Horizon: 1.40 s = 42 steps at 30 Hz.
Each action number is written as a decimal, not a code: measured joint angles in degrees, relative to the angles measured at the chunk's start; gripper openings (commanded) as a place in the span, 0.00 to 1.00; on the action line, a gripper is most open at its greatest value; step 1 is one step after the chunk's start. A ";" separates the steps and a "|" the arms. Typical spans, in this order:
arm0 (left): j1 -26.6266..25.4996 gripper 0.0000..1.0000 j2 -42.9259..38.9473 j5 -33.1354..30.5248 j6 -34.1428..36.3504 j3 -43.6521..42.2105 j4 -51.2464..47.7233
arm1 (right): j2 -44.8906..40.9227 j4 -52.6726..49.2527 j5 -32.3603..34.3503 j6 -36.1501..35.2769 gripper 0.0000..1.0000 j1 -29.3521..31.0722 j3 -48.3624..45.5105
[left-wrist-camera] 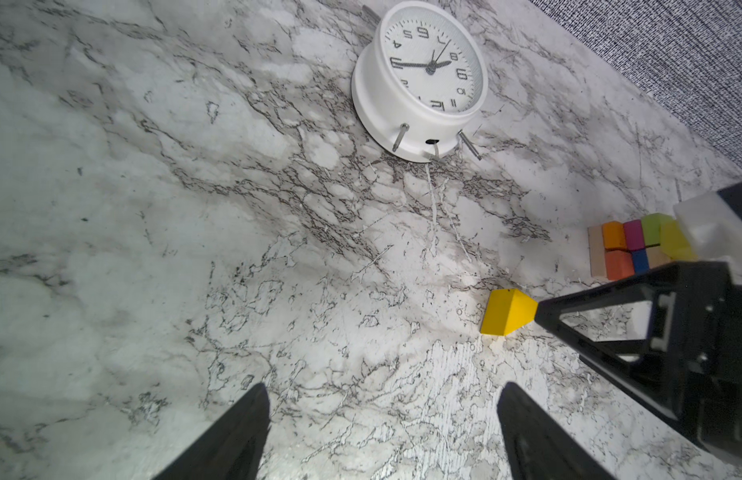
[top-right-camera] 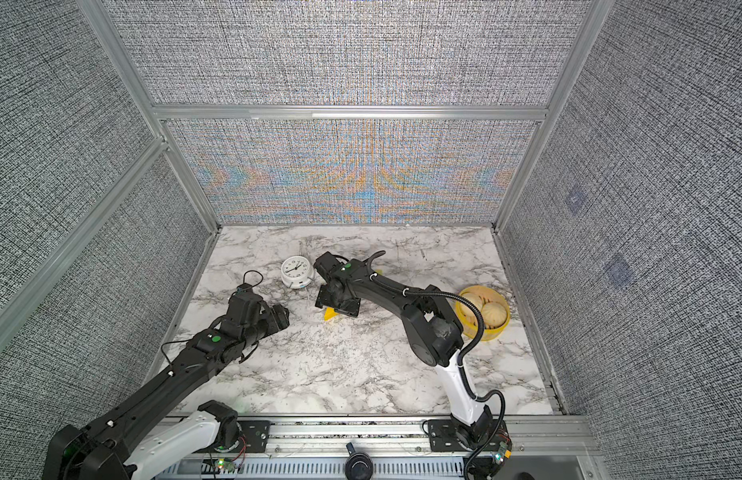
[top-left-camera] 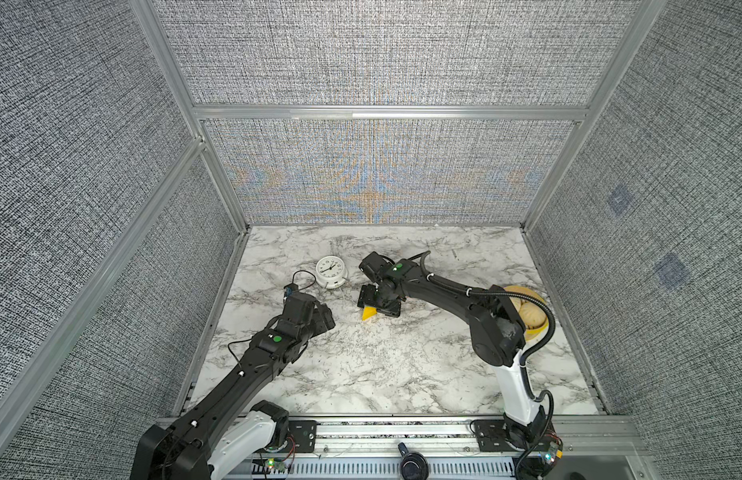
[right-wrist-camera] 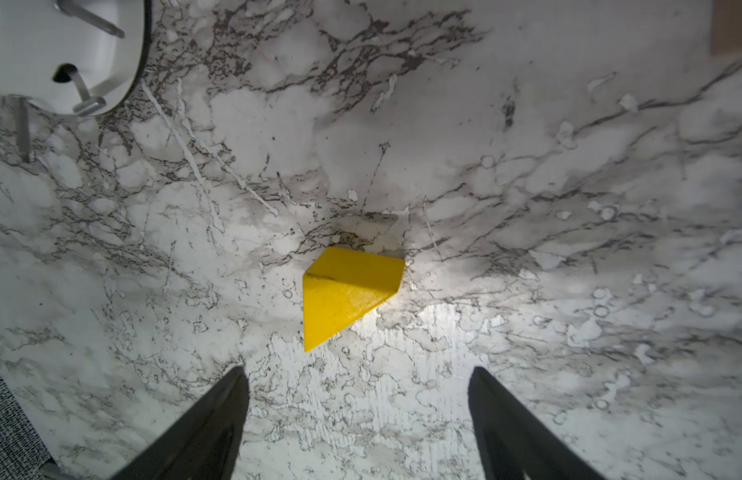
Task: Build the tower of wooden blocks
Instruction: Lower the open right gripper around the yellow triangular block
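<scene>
Most of the building looks done. In the left wrist view a multicoloured tower of small painted wood blocks [left-wrist-camera: 633,247] shows as two columns side by side, tan, orange, magenta, green and yellow in one, tan, orange, blue and tan in the other, close to the right arm. Both top views hide it under that arm. One piece lies loose: a yellow wooden wedge [right-wrist-camera: 346,291], on its side on the white marble-patterned table [top-left-camera: 361,374], a little toward the far edge from the middle, near the tower but not touching it. The right gripper [right-wrist-camera: 357,370] hangs just over the wedge with its fingers spread wide and empty; the wedge lies ahead of the tips, not between them. The left gripper [left-wrist-camera: 384,386] hovers nearer the left edge, its fingers likewise wide apart and holding nothing. A white round alarm clock [top-left-camera: 328,268] lies toward the far left corner and a yellow bowl of tan pieces [top-right-camera: 485,332] sits by the right edge; neither belongs to the tower. What is left, by my reading, is to pick up the wedge and set it on top as the cap.
</scene>
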 measured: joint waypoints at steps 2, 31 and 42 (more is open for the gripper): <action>0.00 0.87 0.04 0.02 0.15 -0.55 -0.04 | 1.14 0.85 -0.81 0.72 0.85 -0.26 0.24; 0.02 0.89 2.14 -1.66 0.61 -1.42 0.42 | 13.92 -6.99 -2.75 -6.19 0.82 -3.34 23.47; 0.02 0.89 2.89 -1.62 0.61 -1.53 0.70 | 5.55 -8.04 -0.59 -8.50 0.83 -2.73 10.78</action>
